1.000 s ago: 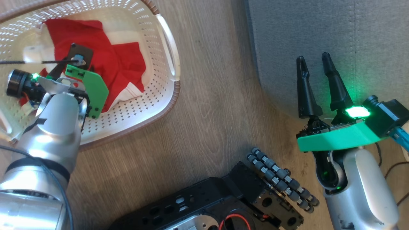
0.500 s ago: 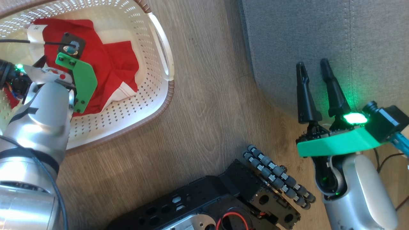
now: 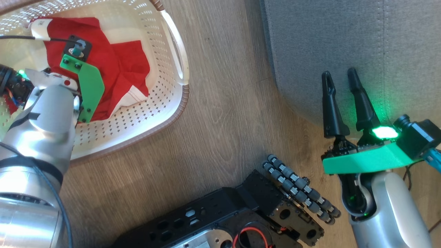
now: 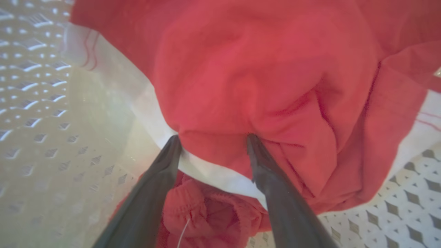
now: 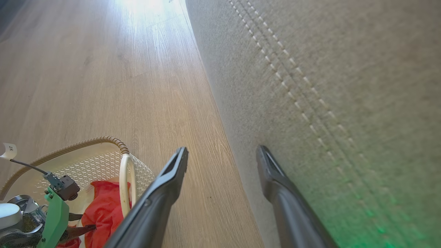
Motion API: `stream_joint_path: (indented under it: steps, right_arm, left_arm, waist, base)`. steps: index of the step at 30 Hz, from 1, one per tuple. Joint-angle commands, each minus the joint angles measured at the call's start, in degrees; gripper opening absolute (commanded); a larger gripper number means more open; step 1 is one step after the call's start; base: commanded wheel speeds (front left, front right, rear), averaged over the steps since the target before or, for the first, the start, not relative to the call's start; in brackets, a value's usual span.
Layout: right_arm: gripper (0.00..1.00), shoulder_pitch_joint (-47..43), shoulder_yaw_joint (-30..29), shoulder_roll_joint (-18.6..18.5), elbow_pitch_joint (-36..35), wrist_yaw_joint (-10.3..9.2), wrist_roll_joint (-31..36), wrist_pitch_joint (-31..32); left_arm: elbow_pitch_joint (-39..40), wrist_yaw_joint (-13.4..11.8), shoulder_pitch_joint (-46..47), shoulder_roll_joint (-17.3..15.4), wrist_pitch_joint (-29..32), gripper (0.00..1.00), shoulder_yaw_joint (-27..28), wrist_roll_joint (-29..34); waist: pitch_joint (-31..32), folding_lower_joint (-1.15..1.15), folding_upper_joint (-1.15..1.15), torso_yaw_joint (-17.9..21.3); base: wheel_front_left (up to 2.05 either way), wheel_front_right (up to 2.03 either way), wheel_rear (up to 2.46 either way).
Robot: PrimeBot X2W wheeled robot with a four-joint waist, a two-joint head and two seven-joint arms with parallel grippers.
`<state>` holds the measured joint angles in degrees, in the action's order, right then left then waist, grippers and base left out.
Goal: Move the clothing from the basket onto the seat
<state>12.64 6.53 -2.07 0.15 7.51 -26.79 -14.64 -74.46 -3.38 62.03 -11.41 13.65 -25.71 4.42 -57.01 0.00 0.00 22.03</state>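
The clothing [image 3: 120, 69] is bright red fabric with white bands, bunched in the cream basket [image 3: 182, 100] at the upper left. My left wrist's green plate [image 3: 88, 86] hangs over it, inside the basket. My left gripper [image 4: 213, 138] is open in the left wrist view, both tips pressed into the clothing [image 4: 262, 75] with a red fold and a white band between them. My right gripper [image 3: 338, 72] stands open and holds nothing, over the rounded front corner of the grey seat [image 3: 344, 34]. The right wrist view has the right gripper [image 5: 222, 149] astride the edge of the seat [image 5: 327, 69].
Wooden floor [image 3: 224, 120] runs between basket and seat. My black base with its roller wheel [image 3: 296, 186] sits at the bottom middle. The basket's white handle [image 5: 124, 172] and the clothing [image 5: 106, 203] appear at the lower left of the right wrist view.
The head camera has barely shifted. My left wrist has moved deeper over the red clothing, toward the basket's far side. The right gripper has stayed open by the seat's corner.
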Motion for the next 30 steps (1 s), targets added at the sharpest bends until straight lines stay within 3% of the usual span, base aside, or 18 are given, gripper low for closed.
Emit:
stream_joint_path:
  steps: [1, 3, 5, 6, 20, 30]
  right_arm:
    - [1.00, -3.92, 0.18, -0.81, -1.02, -0.02, -0.36, -0.36]
    - [1.00, -4.40, -0.28, -0.81, -1.30, -0.02, -0.24, -0.36]
    - [1.00, -4.91, -0.66, -0.81, -1.51, -0.02, 0.04, -0.36]
    - [1.00, -5.25, -0.97, -0.81, -1.57, -0.02, 0.35, -0.36]
    - [1.00, -2.36, 0.08, -0.81, -1.01, -0.02, 0.90, -0.36]
    - [1.00, 2.14, 1.23, -0.81, -0.29, -0.02, 2.09, -0.36]
  left_arm:
    - [0.51, 0.35, -0.70, -1.21, 0.54, 1.00, 1.07, -0.53]
    - [0.51, 0.83, -0.69, -1.01, 1.29, 1.00, 1.45, -1.34]
    - [0.51, 2.12, -0.83, -0.48, 2.08, 0.00, 1.98, -2.46]
    - [0.51, 2.98, -0.93, 0.02, 2.75, 0.00, 2.82, -3.82]
    - [0.51, 2.61, -0.84, -0.47, 0.70, 0.00, 2.41, -5.38]
    - [0.51, 4.14, -1.50, 0.97, -4.36, 0.00, 2.80, -7.76]
  waist:
    - [-0.15, 0.00, 0.00, -0.15]
    - [-0.30, 0.00, 0.00, -0.33]
    - [-0.42, 0.00, 0.00, -0.55]
    - [-0.48, 0.00, 0.00, -0.84]
    - [0.78, 0.00, 0.00, -1.17]
    - [4.80, 0.00, 0.00, -1.97]
  base:
    - [0.00, 0.00, 0.00]
    - [0.00, 0.00, 0.00]
    - [0.00, 0.00, 0.00]
    - [0.00, 0.00, 0.00]
    - [0.00, 0.00, 0.00]
    - [0.00, 0.00, 0.00]
